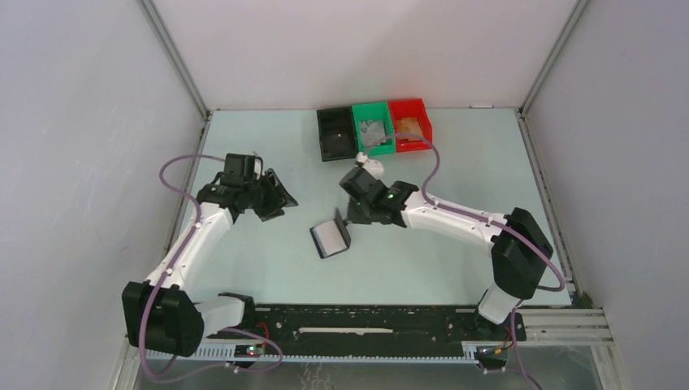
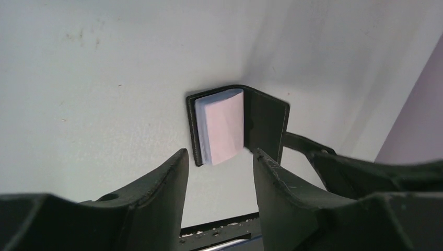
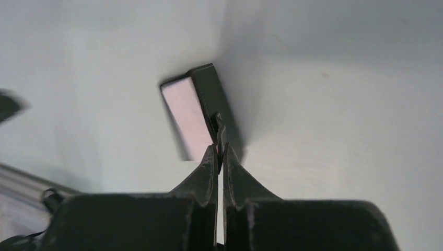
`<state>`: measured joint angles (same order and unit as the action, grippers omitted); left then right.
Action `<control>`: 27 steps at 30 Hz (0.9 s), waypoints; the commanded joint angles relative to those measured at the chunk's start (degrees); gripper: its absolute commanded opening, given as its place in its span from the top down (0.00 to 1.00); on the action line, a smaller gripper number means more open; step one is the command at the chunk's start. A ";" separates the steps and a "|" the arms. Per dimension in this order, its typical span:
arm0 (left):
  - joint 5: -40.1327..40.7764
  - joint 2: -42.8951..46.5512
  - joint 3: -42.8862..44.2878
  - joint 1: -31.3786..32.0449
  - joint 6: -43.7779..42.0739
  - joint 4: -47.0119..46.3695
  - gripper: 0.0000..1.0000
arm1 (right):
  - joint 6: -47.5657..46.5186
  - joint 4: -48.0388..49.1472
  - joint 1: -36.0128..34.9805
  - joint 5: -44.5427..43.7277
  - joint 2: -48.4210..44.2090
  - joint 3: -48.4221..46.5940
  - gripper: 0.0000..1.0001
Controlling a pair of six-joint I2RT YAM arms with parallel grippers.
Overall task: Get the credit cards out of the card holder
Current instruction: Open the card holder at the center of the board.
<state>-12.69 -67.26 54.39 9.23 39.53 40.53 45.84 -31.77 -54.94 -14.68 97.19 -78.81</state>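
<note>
On your left, the left gripper (image 1: 274, 197) hovers over the table (image 1: 244, 260), fingers spread wide and holding nothing. Mid-table sits the card holder (image 2: 266, 125), folded open, with the credit cards (image 2: 222, 125) stacked pale in its flat half. To the right, the right gripper (image 3: 220, 152) is pinched tight on the strap tab (image 3: 220, 124), propping the flap up. The cards look thin, stiff, light and slick, so you should probably take them by an exposed edge; the case seems light enough to slide.
</note>
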 commanded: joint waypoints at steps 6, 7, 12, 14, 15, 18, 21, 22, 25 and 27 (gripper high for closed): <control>-4.61 -5.16 -1.32 6.20 -1.21 -5.51 0.44 | 4.87 2.23 8.85 3.18 -12.96 21.76 1.00; -4.35 -6.35 -0.79 7.59 -1.41 -5.49 0.44 | 5.29 1.96 9.56 3.04 -13.51 23.50 1.00; -4.31 -11.74 0.93 13.15 -1.43 -5.75 0.42 | 5.12 4.15 11.70 -1.40 -15.54 31.71 0.95; -5.15 -13.18 1.16 14.73 -1.47 -6.20 0.39 | 4.51 3.62 12.22 -3.57 -15.60 33.14 0.82; -5.09 -13.62 1.26 15.70 -1.47 -6.33 0.39 | 4.24 3.19 12.49 -4.15 -15.81 33.40 0.74; -4.88 -14.87 1.90 17.07 -1.56 -6.34 0.39 | 2.55 2.30 13.14 -4.61 -16.98 33.33 0.59; -5.20 -16.14 2.59 17.99 -1.47 -6.47 0.40 | 1.58 1.38 13.79 -4.23 -19.49 32.76 0.55; -5.20 -16.36 2.80 18.32 -1.47 -6.58 0.40 | 1.52 1.07 13.80 -4.24 -20.59 32.49 0.55; -5.68 -16.73 3.31 19.37 -2.11 -7.53 0.41 | 0.96 2.27 12.36 -4.69 -26.04 32.14 0.52; -6.31 -16.95 3.65 20.32 -2.68 -8.52 0.41 | 0.05 4.63 10.43 -6.10 -30.47 32.14 0.38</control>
<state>-17.06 -83.92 54.08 27.77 38.98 34.74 47.99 -30.48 -42.11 -17.12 74.70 -44.73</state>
